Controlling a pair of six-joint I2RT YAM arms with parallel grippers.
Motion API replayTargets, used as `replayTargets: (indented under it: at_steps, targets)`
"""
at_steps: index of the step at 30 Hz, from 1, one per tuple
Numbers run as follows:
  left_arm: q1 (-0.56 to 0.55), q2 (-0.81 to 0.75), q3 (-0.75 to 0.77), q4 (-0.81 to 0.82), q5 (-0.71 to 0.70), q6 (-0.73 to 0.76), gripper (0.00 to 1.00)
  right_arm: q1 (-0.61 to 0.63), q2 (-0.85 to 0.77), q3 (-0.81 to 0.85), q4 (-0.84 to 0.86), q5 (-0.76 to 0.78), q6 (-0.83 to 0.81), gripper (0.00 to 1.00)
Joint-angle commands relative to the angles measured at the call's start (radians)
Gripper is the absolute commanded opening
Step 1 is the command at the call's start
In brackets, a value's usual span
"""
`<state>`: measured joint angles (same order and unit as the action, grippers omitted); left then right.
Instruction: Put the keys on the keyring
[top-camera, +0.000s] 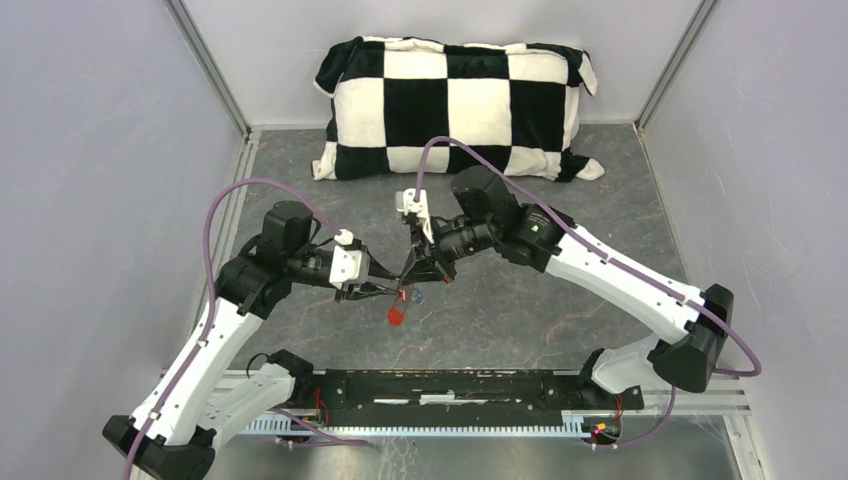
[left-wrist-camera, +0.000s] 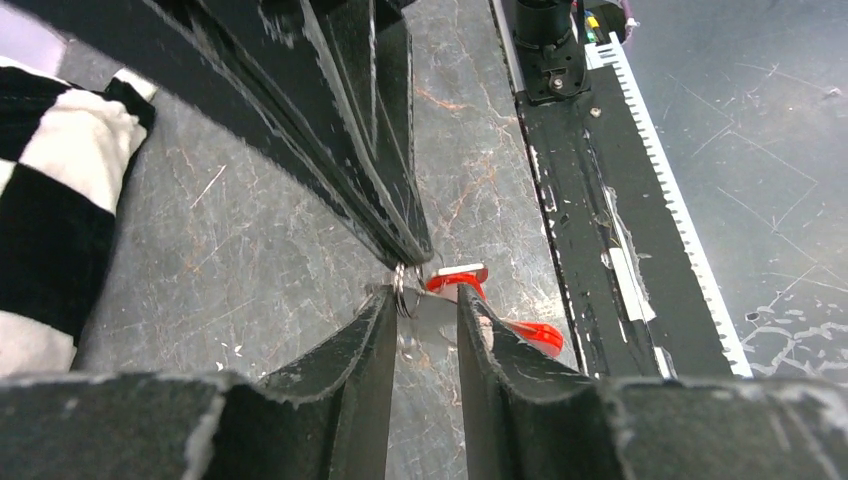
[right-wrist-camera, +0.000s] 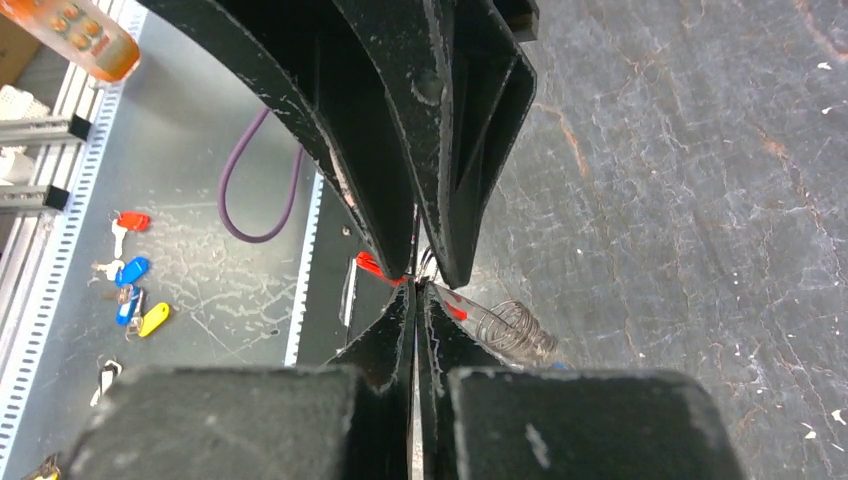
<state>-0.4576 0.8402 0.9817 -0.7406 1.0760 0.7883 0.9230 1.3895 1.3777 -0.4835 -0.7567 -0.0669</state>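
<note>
White shells (top-camera: 205, 350) are set between black joints (top-camera: 285, 225) on both arms, and purple cables (top-camera: 255, 182) are looped above. The left gripper (left-wrist-camera: 425, 300) is fitted with scuffed black fingers (left-wrist-camera: 350, 385).

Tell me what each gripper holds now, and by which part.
The right gripper seems to pinch the keyring by its rim; the left gripper stands open, holding nothing.

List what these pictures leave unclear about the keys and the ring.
Top view: the keys, too small; only red and blue specks show.
Right wrist view: what the right gripper pinches, hidden by its shut fingertips.
Left wrist view: the keyring, partly covered by black fingertips.
</note>
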Motion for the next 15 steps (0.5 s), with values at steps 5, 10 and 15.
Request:
replayTargets:
  at_steps: [5,10,15]
  targets:
    - [-0.001,0.001,0.056,-0.059,0.042,0.078,0.29,0.040,0.099,0.197,-0.258,0.066,-0.136,0.00]
    - [-0.001,0.014,0.063,-0.153,0.047,0.167,0.20,0.061,0.136,0.269,-0.297,0.082,-0.146,0.00]
    - [-0.001,0.029,0.070,-0.172,0.046,0.184,0.21,0.076,0.164,0.304,-0.316,0.104,-0.145,0.00]
